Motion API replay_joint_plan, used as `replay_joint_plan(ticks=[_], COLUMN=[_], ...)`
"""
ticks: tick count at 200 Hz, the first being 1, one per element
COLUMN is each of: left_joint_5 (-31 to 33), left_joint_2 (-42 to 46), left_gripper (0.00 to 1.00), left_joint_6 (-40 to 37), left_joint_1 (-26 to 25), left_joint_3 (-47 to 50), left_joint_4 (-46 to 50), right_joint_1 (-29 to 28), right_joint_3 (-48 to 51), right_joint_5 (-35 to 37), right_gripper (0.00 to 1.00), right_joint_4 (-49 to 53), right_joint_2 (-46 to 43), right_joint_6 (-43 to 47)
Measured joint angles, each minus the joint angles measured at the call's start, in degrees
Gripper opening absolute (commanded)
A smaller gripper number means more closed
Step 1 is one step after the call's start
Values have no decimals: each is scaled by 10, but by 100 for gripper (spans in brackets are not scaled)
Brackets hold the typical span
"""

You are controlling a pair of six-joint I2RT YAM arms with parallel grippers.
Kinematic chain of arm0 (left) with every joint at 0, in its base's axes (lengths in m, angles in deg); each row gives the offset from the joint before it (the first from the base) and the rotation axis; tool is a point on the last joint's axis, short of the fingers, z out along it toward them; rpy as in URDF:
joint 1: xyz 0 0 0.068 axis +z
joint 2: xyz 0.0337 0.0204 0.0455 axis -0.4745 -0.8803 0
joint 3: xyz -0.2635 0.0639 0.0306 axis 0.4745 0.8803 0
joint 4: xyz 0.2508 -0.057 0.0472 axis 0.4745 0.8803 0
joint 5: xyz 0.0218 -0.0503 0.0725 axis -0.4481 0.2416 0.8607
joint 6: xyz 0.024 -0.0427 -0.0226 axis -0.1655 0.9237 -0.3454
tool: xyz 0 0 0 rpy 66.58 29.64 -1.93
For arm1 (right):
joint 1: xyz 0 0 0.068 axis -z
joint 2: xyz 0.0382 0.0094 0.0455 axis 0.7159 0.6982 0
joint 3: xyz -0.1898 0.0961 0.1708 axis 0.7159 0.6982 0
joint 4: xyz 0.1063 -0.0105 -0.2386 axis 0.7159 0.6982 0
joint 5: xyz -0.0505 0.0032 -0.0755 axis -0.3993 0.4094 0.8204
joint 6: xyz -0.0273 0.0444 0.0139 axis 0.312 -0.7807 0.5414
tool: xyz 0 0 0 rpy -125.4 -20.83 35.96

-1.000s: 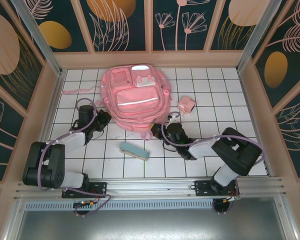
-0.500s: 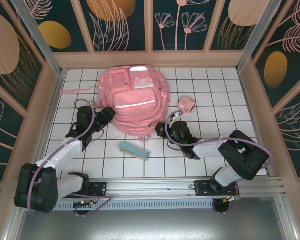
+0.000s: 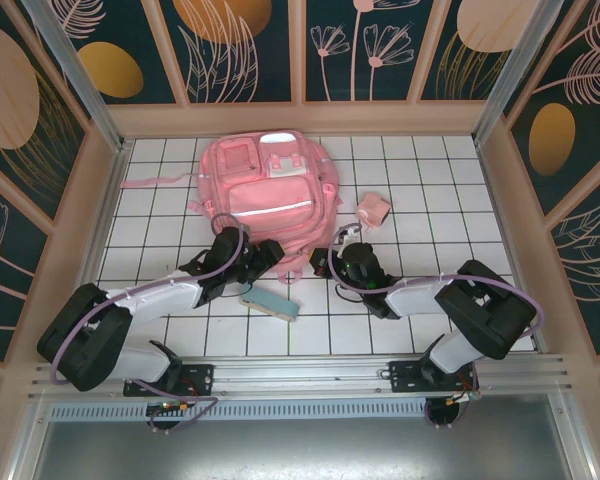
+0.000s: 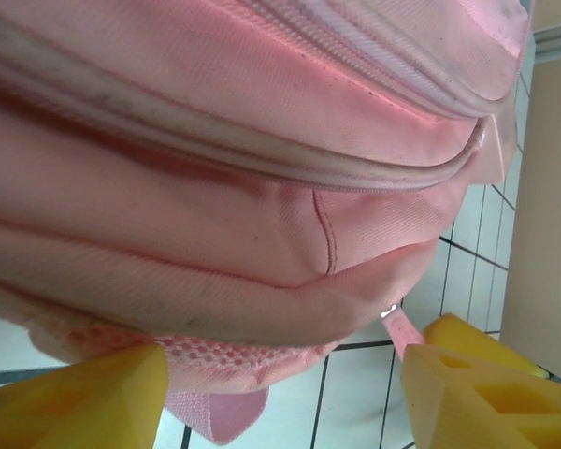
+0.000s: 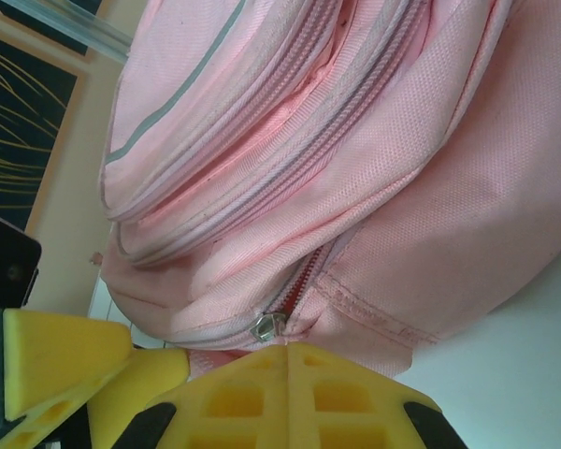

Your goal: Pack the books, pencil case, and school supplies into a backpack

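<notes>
Looked alike on both sides: left arm (image 3: 155, 298) and right arm (image 3: 415, 293) made of rounded black joint housings linked by smooth white shells. Carried a thin lilac cable (image 3: 230, 232) along the outside of each, standing off in loose loops near wrist and shoulder. Were bolted down through flat black base plates (image 3: 170, 378), fastenings too small to make out. Ended in a left hand (image 4: 280, 398) and a right hand (image 5: 168, 374) tipped with bright yellow plastic fingers (image 4: 75, 402), blocky and wedge-shaped. Showed, on the right hand's fingers, a moulded grid of square recesses, with rounded black patches along the lower edge.
</notes>
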Motion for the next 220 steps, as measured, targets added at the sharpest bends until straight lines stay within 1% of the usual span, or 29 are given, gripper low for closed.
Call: replay_joint_plan(ticks=[14, 19, 36, 54, 59, 70, 78, 83, 87, 104, 116, 121, 140, 152, 172, 220], left_joint_5=[9, 11, 27, 45, 48, 56, 60, 62, 63, 71, 75, 76, 83, 85, 85, 85], left_joint_2=[-14, -18, -33, -53, -59, -68, -71, -73, -73, -73, -73, -73, -72, -69, -66, -66], left_gripper=[73, 70, 48, 28, 24, 13, 7, 3, 0, 0, 0, 0, 0, 0, 0, 0], left_joint_6=[9, 11, 15, 7, 4, 7, 2, 5, 1, -3, -5, -7, -16, -21, -28, -37], left_joint_1=[-1, -1, -2, -2, -2, -3, -3, -3, -3, -3, -4, -4, -5, -5, -5, -5], left_joint_3=[-9, -12, -25, -40, -43, -47, -49, -50, -50, -53, -56, -57, -60, -61, -62, -70], left_joint_4=[-2, -3, 1, 11, 13, 17, 19, 22, 24, 30, 36, 39, 47, 51, 56, 65], right_joint_1=[0, 0, 0, 0, 0, 0, 0, 0, 0, 4, 12, 18, 47, 64, 85, 97], right_joint_3=[0, 0, 0, -4, -7, -15, -21, -24, -27, -38, -42, -43, -48, -54, -69, -99], right_joint_5=[-5, -7, -11, -20, -22, -24, -26, -26, -27, -31, -39, -45, -73, -97, -139, -202], right_gripper=[0, 0, 0, 0, 5, 11, 17, 23, 25, 29, 36, 37, 37, 39, 39, 40], right_joint_4=[8, 10, 19, 33, 41, 58, 70, 75, 81, 104, 117, 122, 135, 141, 148, 148], right_joint_2=[0, 1, 5, 13, 16, 19, 19, 19, 19, 18, 15, 13, 8, 8, 12, 49], right_joint_6=[9, 10, 19, 34, 39, 53, 65, 69, 79, 103, 117, 125, 143, 153, 165, 172])
